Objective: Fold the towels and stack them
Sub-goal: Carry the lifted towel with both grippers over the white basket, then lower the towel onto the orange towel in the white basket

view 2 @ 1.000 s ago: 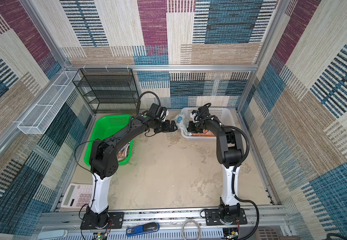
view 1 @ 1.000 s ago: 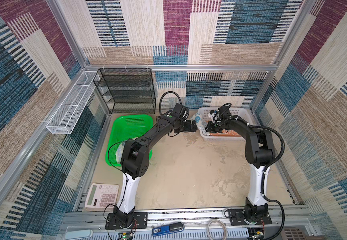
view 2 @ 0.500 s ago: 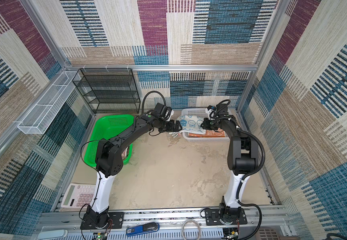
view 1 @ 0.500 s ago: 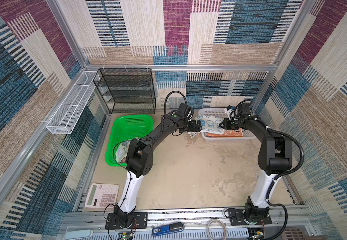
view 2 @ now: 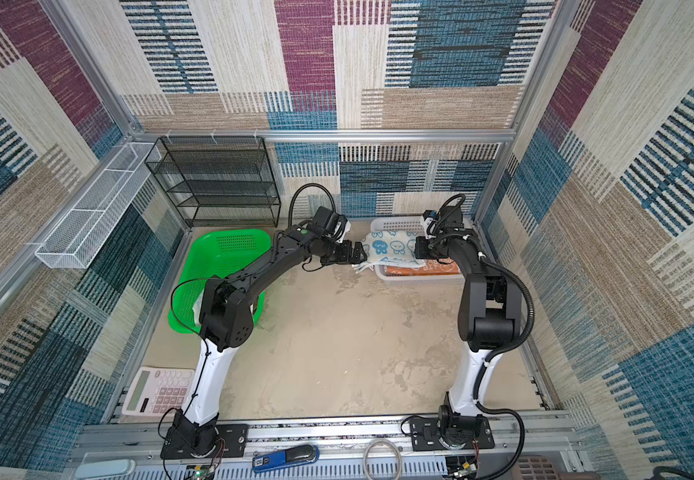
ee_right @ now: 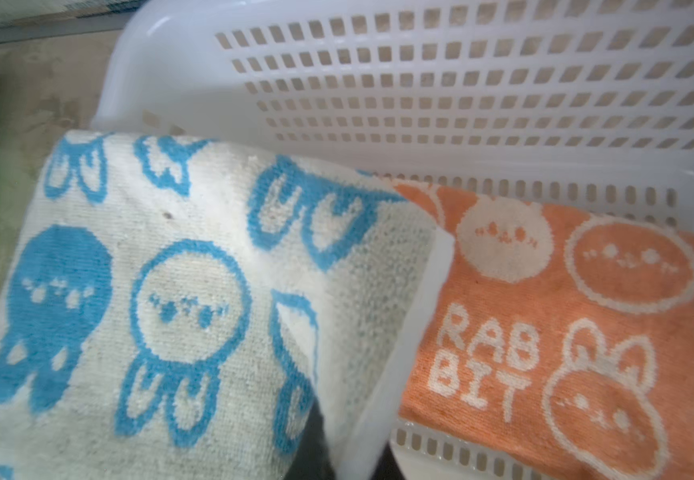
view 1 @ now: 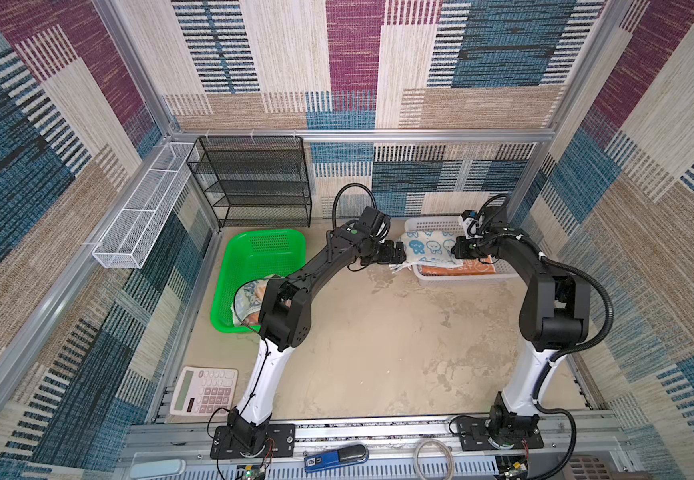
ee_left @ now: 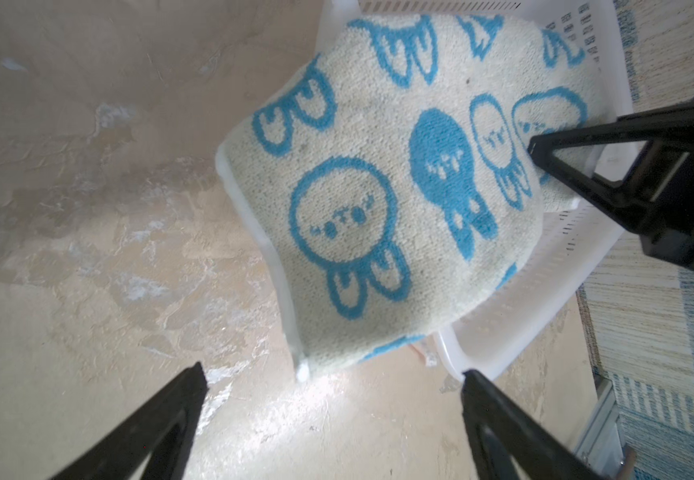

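A whitish towel (view 1: 428,247) (view 2: 391,247) printed with blue rabbits hangs spread over the left end of the white basket (view 1: 432,224). My right gripper (view 1: 459,249) (view 2: 420,249) is shut on its right edge; in the right wrist view the towel (ee_right: 171,291) hides most of the jaws. My left gripper (view 1: 397,255) (ee_left: 333,374) stands open just off the towel's (ee_left: 378,208) lower left corner, with nothing between its fingers. An orange towel (ee_right: 565,332) (view 1: 457,270) lies flat in the basket. Another towel (view 1: 250,299) lies crumpled in the green basket (view 1: 262,249), partly under my left arm.
A black mesh shelf (view 1: 254,183) stands at the back left. A white wire tray (view 1: 142,216) hangs on the left wall. A calculator (view 1: 204,390) lies at the front left. The sandy table surface (view 1: 378,332) spreads between the arms.
My right gripper has moved right with the whitish towel, drawing it out across the basket. My left gripper has shifted slightly right toward the towel's corner, staying open.
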`<state>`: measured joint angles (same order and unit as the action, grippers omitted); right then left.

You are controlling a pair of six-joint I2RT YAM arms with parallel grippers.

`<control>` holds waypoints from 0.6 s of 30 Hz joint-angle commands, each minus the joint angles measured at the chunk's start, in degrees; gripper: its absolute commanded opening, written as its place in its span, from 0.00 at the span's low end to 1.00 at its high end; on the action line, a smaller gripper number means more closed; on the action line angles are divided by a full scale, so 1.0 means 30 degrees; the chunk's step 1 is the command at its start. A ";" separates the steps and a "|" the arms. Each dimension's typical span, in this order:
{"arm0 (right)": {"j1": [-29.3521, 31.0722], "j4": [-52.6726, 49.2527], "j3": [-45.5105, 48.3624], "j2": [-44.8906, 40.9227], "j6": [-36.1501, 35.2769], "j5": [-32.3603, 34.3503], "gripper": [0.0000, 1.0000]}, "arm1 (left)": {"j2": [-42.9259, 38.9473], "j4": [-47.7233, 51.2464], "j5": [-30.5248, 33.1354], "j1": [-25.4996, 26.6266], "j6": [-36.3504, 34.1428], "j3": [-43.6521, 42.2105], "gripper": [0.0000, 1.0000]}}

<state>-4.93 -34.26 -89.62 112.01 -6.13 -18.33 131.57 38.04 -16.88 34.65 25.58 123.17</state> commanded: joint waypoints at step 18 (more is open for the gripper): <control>-0.0129 -0.0504 -0.0602 0.1673 -0.0388 0.5304 0.00 | 0.0246 0.0441 -0.0114 0.0226 0.0054 0.0485 0.99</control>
<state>-5.26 -35.86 -90.91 116.86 -6.96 -5.52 132.14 38.83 -16.84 35.33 25.58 124.22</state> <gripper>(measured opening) 0.081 0.986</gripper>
